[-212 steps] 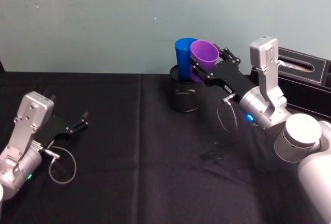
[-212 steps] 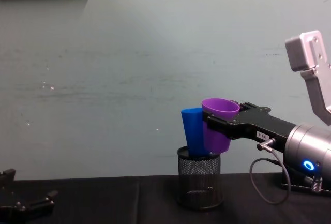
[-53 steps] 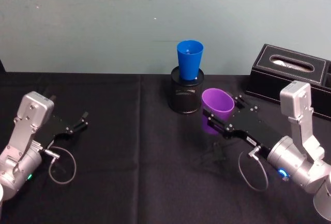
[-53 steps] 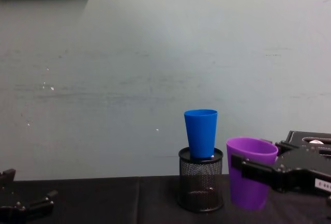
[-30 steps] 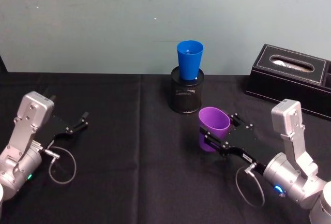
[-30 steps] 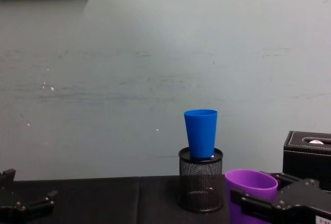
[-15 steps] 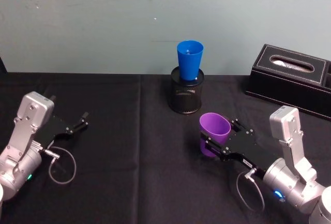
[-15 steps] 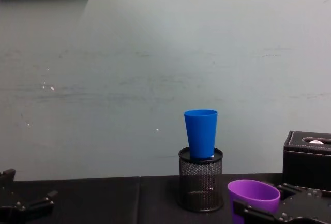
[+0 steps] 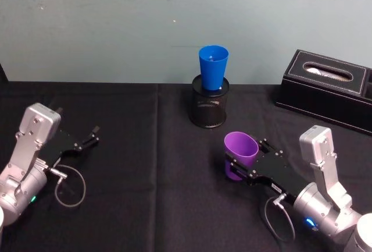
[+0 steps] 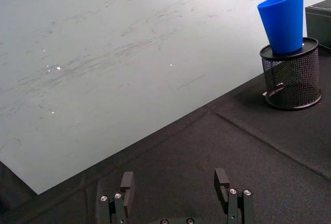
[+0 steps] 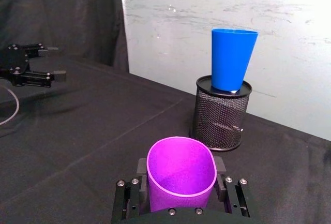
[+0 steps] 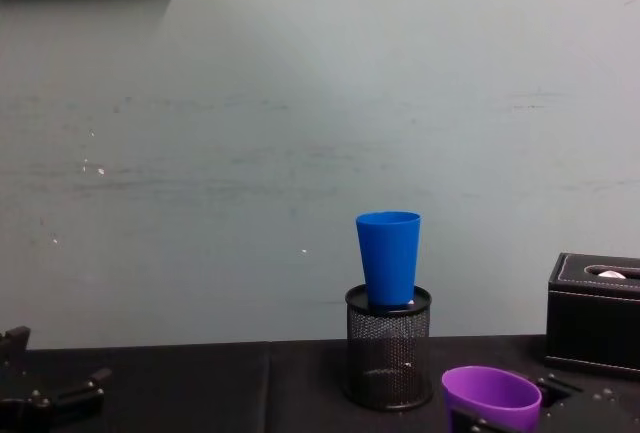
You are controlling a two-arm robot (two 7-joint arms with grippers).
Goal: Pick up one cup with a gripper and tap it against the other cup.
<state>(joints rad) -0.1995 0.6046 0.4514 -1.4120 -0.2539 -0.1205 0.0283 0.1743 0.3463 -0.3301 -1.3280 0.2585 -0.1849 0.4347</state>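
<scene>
Left gripper point(image 10: 175, 183), jaws parted over black cloth point(image 10: 207, 141), is facing the pale wall point(image 10: 103, 53); blue cup point(image 10: 283, 21) is sitting upright on mesh pen holder point(image 10: 290, 79) at its two o'clock.

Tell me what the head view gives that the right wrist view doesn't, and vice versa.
Head view adds the tissue box at far right and the arm behind the right gripper. Right wrist view adds both jaws pressed on the sides of the purple cup. Shared: the blue cup standing on the mesh holder, apart from the purple cup, and the open left gripper parked at the left.
</scene>
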